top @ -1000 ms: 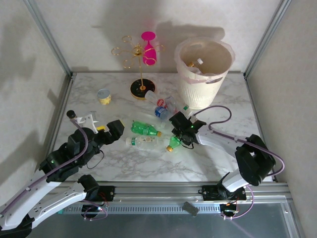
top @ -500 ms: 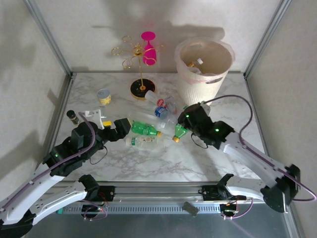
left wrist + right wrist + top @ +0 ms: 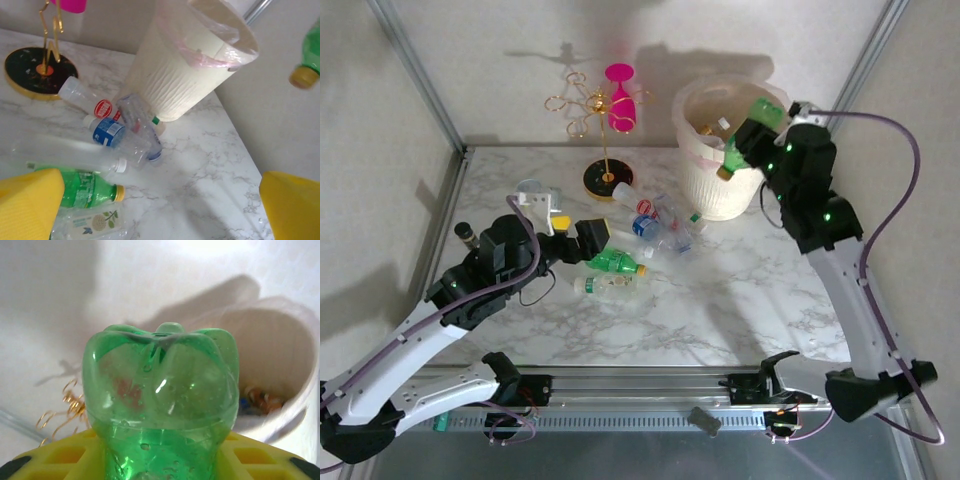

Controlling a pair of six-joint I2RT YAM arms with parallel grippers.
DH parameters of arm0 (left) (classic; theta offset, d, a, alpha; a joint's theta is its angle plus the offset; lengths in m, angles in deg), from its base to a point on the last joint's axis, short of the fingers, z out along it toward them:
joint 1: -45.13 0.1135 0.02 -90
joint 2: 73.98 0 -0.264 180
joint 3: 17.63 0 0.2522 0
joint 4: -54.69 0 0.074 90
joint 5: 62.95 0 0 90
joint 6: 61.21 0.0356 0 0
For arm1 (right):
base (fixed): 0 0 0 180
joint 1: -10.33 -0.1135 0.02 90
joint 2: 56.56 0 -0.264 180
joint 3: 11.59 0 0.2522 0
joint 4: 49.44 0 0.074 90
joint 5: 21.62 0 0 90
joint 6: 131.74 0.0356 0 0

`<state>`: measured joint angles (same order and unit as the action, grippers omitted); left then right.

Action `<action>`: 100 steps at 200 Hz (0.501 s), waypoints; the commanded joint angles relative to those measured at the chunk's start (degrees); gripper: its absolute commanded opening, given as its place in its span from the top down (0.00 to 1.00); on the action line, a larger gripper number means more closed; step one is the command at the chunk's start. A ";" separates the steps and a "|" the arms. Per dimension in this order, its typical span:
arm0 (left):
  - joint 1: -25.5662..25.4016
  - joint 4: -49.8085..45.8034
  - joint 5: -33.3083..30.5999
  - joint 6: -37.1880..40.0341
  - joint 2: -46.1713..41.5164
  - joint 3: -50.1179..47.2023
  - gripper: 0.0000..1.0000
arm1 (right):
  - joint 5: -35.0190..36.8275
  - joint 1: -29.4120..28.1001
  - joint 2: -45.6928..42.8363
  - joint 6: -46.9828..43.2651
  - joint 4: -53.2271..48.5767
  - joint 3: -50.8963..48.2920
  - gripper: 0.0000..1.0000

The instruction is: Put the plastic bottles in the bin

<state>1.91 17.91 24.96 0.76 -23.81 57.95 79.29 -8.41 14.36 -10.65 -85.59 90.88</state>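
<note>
— While the right gripper [image 3: 748, 138] hangs at upper right of the frame, what does it carry?
— It pinches a green bottle [image 3: 763, 110], tilted, at the bin [image 3: 720, 195] rim. The left gripper [image 3: 575, 230] is spread, beside the other bottles [image 3: 655, 222] on the counter [image 3: 740, 300], centre frame.

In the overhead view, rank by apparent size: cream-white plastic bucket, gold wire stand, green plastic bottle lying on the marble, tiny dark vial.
Largest to smallest:
cream-white plastic bucket
gold wire stand
green plastic bottle lying on the marble
tiny dark vial

White marble tabletop [image 3: 720, 310], pale walls [image 3: 380, 120]
</note>
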 commanded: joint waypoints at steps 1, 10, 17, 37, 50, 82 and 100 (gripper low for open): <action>0.33 6.96 1.65 2.41 -0.34 -0.66 0.01 | -6.60 4.34 4.14 -3.10 6.25 4.03 0.54; 0.33 8.46 0.64 2.37 0.02 -1.42 0.01 | -6.15 5.26 6.57 -4.02 7.36 6.07 0.55; 0.33 10.02 0.20 2.35 0.05 -2.32 0.00 | -5.37 5.92 8.40 -4.83 7.93 7.65 0.55; 0.33 15.08 0.15 2.09 -0.05 -5.22 0.00 | -2.12 7.28 13.70 -7.08 9.60 11.97 0.55; 0.33 16.82 0.48 2.35 0.77 -5.83 0.00 | 0.60 7.74 17.54 -8.86 9.28 15.50 0.54; 0.37 17.77 2.55 2.41 4.79 -5.62 0.00 | 4.05 8.20 26.90 -13.49 6.60 24.58 0.54; 0.42 16.93 3.16 2.19 5.98 -5.57 0.00 | 5.19 8.20 31.50 -15.36 4.49 28.96 0.54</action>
<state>1.91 32.94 26.28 2.05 -19.11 52.55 81.04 -0.39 41.42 -21.25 -79.58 113.98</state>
